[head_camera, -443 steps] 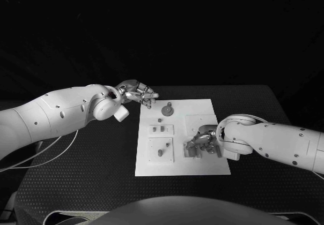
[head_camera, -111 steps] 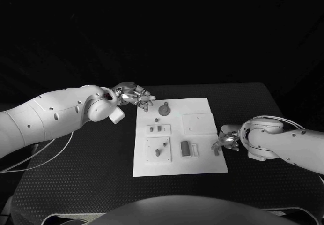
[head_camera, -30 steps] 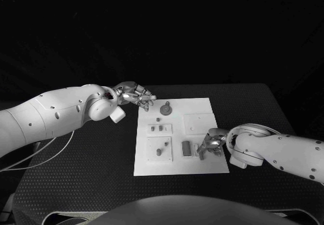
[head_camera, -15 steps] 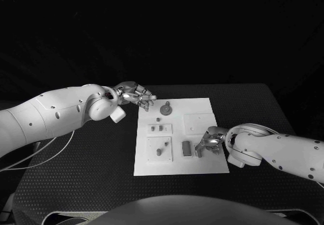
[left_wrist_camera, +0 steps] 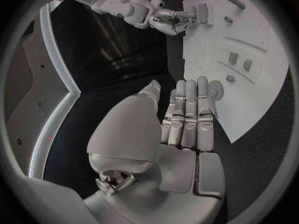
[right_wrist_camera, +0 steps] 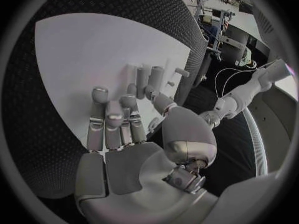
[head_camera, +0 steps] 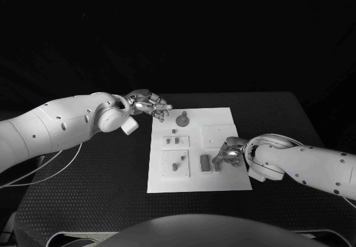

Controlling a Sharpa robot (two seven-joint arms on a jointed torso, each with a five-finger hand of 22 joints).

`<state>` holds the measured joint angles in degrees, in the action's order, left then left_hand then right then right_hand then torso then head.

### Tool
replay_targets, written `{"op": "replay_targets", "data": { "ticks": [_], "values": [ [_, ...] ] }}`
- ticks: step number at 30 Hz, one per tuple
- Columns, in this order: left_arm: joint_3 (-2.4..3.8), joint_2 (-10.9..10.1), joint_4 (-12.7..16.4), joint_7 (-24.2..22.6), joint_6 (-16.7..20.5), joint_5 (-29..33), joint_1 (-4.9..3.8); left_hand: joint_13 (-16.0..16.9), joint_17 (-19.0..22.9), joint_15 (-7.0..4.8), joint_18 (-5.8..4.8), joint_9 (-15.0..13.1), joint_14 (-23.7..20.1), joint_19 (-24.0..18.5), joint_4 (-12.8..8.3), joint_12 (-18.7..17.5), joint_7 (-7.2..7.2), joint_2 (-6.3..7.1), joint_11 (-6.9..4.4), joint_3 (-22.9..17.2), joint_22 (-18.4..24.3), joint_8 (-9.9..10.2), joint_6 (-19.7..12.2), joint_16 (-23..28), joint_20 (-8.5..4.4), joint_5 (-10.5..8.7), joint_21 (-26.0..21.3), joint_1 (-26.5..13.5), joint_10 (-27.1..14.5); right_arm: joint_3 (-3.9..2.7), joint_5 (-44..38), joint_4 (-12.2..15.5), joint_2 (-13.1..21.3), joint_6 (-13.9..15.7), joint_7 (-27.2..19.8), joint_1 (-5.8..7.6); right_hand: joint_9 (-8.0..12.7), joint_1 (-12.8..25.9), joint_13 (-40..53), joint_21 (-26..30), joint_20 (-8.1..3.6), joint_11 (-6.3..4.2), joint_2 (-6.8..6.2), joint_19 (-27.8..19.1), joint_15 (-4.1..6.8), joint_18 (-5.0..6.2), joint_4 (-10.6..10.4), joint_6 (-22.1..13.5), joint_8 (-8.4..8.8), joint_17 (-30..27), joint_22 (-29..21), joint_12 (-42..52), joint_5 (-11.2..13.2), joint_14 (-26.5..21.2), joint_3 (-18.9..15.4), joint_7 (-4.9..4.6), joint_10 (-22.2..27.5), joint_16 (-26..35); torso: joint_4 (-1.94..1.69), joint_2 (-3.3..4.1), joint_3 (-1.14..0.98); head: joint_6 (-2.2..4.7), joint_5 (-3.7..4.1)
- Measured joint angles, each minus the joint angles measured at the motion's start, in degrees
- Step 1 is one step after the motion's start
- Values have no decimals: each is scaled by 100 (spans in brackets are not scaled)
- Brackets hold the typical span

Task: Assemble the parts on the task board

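Two hands of mine are at work over the flat white rectangular task board (head_camera: pixel 199 150), which lies in the middle of the black textured desk (head_camera: pixel 96 175). My right hand (head_camera: pixel 226 155) reaches in across the board's right edge, low over its near right part, and its fingers (right_wrist_camera: pixel 151 92) are closed round a small upright grey block (right_wrist_camera: pixel 149 77) there. I judge that I hold it this way to seat it or line it up with the dark upright rectangular part (head_camera: pixel 204 162) just beside it, since the two stand side by side; whether the block is already home in its place I cannot tell.

My left hand (head_camera: pixel 150 105) hovers at the board's far left corner, off the surface, with its fingers (left_wrist_camera: pixel 187 112) straight, close together and holding nothing. It seems parked there so as to stay out of the right hand's way while being near the round grey disc with a short post (head_camera: pixel 183 120), which sits on the board's far edge, close to that corner.

Several smaller grey parts stand along the board's left side: a pair of short pegs on a raised oblong plate (head_camera: pixel 176 141), and two pegs, one larger and one smaller, on a square plate (head_camera: pixel 175 165) nearer me. A plain raised square (head_camera: pixel 218 135) lies toward the right edge, with nothing on it that I can see.
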<state>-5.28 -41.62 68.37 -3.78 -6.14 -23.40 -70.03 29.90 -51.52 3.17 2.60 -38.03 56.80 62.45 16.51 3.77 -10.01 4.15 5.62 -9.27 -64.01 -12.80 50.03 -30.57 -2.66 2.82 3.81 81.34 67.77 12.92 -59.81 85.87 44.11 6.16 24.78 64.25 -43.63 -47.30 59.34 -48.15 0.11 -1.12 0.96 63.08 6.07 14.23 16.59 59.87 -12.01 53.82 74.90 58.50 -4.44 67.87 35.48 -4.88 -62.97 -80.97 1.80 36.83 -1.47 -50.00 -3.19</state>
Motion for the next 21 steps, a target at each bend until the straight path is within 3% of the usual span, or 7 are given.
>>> {"op": "replay_targets", "data": {
  "ticks": [3,5,8,21],
  "values": [
    [0,-2,0,1,-1,0,0,0,0,0,0,0,0,0,0,0,0,0,0,0,0,0,0,0,0,0,0,0,0,-2,-20,-63,-28,-29,-5,6,0,0,-5,0,0,0,0,0,-2,1,0,-9,3,-3,0,0,0,13,0,-9,0,0,-1,0,4,0,1],
    [0,-2,1,1,-1,0,0,0,0,0,0,0,0,0,0,0,0,0,0,0,0,0,0,0,0,0,0,0,0,1,-35,-112,-42,-49,-4,5,91,0,-5,0,1,0,0,0,2,5,0,-37,120,-3,0,0,0,18,1,-37,2,1,-1,0,4,0,1],
    [0,-2,1,1,-1,0,0,0,0,0,0,0,0,0,0,0,0,0,0,0,0,0,0,0,0,0,0,0,0,5,-50,-137,-63,-77,0,-2,33,0,-5,0,1,0,0,1,3,6,0,-38,54,-3,0,0,0,20,1,-38,2,1,-3,1,3,0,1],
    [0,-9,3,3,-2,0,0,0,0,0,0,0,0,0,0,0,0,0,0,0,0,0,0,0,0,0,0,0,0,5,-81,-175,-104,-237,34,1,19,31,-5,0,1,0,-31,0,3,7,0,-37,48,-2,0,0,0,23,1,-37,2,1,-4,1,5,0,-8]
  ]
}}
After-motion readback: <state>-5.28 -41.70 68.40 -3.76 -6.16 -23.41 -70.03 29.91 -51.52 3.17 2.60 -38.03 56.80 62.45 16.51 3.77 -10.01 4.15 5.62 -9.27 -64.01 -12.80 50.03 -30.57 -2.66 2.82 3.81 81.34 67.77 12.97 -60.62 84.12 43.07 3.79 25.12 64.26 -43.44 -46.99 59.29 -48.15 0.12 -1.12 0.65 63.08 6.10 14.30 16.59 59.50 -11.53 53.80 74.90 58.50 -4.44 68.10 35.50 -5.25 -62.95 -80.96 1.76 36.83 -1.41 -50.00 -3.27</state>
